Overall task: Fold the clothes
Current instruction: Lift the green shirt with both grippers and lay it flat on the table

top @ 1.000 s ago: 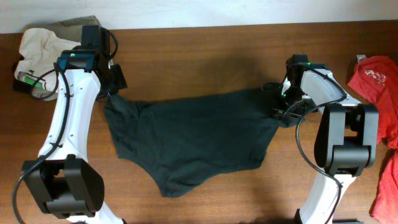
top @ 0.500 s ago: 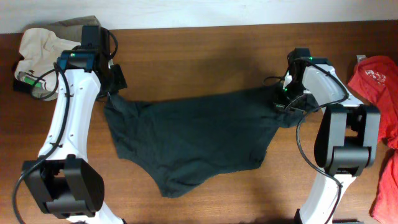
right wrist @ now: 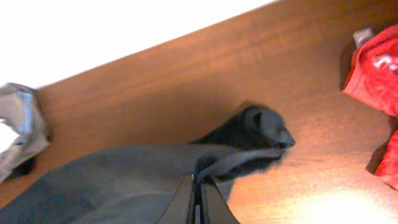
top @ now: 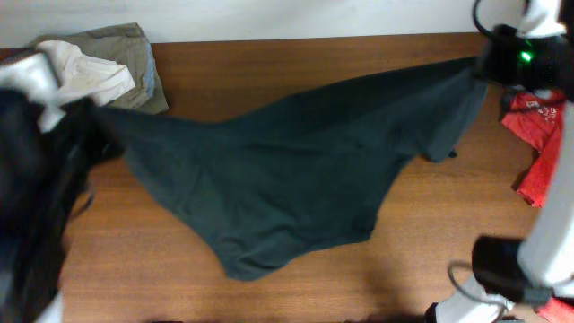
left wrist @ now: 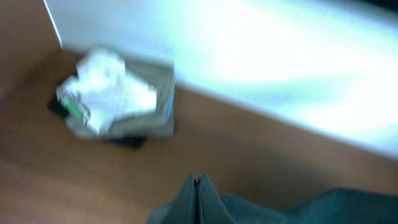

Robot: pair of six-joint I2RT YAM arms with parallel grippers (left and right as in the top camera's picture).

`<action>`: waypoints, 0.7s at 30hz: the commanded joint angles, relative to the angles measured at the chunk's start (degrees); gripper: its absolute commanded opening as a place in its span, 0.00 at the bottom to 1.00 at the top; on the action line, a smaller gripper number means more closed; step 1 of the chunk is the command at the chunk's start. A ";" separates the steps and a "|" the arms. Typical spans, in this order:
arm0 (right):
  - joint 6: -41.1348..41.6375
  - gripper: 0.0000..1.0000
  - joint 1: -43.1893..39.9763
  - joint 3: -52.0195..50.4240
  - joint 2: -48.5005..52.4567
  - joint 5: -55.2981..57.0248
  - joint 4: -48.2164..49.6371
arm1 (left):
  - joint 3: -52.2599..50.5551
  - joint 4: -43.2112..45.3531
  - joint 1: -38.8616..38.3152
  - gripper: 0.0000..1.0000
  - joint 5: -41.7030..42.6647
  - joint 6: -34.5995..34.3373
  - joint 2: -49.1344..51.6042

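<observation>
The black T-shirt hangs stretched between my two grippers above the table, plain side showing, its lower part sagging to the wood. My left gripper is shut on the shirt's left corner, raised close to the camera and blurred. In the left wrist view the fingers are closed with cloth beside them. My right gripper is shut on the right corner, high at the far right. In the right wrist view its fingers pinch the fabric, and a sleeve dangles below.
A white garment lies on a khaki one at the back left corner, also in the left wrist view. A red shirt lies at the right edge, also in the right wrist view. A white wall runs behind the table.
Both arms have lifted sharply and moved apart. The shirt, lying flat on the table before, is now pulled up and stretched wide between the grippers.
</observation>
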 commanded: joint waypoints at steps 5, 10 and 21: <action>0.57 0.04 -0.07 1.22 -20.61 -0.87 -0.35 | 21.22 -3.56 -0.02 0.01 0.57 0.44 -11.96; 2.21 0.04 -0.07 1.22 -23.52 6.67 0.33 | 26.51 -6.78 -0.02 0.01 0.81 0.92 -3.56; 3.41 0.04 -0.07 1.22 -26.10 7.32 0.00 | 37.11 -15.52 -0.02 0.01 0.87 3.06 1.49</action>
